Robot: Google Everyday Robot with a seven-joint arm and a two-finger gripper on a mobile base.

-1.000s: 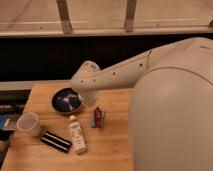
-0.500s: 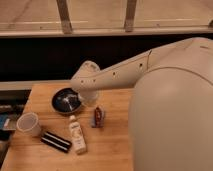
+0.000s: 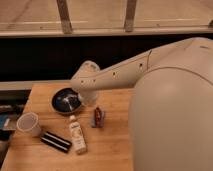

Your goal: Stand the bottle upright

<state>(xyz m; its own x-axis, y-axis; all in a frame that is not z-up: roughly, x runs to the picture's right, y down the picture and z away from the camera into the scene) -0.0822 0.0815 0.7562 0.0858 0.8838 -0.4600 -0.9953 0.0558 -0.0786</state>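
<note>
**Bottle lying flat, gripper hanging over the bowl**

We are looking past the robot's broad white rounded body (image 3: 172,120), which is filling the right of the view. Its white arm (image 3: 120,72) is reaching left over the light wooden table (image 3: 112,147). The gripper (image 3: 82,97) is hanging at the arm's end, over the right edge of the round black bowl (image 3: 56,102). Whether it is spread or pressed together we cannot tell.

A white round cup (image 3: 28,123) is standing at the table's left side, and a flat black rectangular bar (image 3: 56,141) is lying just in front of it.

The small slim cream-white plastic bottle (image 3: 77,134) is lying on its side in front of the bowl, between the bar and a small red-brown object (image 3: 98,116). Its white cap is pointing back toward the bowl. The gripper is near the bottle but not touching it.

We are judging the task as barely started, since nothing is gripping the bottle. Reaching down, grasping, tipping it onto its base and letting go all appear to be left.

We are seeing dark print on the bottle's pale label, but we are not managing to read any of it.
</note>
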